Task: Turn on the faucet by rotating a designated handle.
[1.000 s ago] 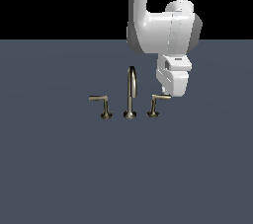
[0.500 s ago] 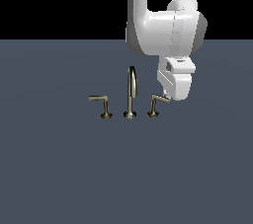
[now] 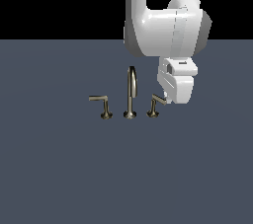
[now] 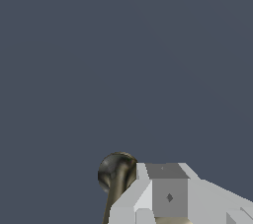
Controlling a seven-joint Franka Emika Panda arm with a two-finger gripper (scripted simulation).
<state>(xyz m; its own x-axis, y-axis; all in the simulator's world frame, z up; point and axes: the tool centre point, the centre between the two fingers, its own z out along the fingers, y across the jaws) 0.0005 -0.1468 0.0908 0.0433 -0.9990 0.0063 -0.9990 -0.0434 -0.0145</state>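
Observation:
The faucet stands mid-floor in the exterior view: a tall arched spout (image 3: 131, 91) between two short lever handles. The designated handle (image 3: 155, 104) is the one on the exterior view's right, and its thin arm slants down toward my gripper (image 3: 169, 100). The white hand hangs right beside that arm's tip and seems to touch it. The twin lever (image 3: 102, 102) points to the exterior view's left. In the wrist view the handle's round post (image 4: 116, 171) sits against a grey finger (image 4: 167, 192). The finger gap is hidden.
The faucet set rests on a flat dark grey-blue floor (image 3: 59, 168). My white arm (image 3: 168, 35) comes down from above, behind the right-hand handle. No other object shows.
The hand has dropped slightly and pressed on the right handle's arm. That arm has swung from nearly level to slanted and looks shorter. Spout and left lever are unchanged.

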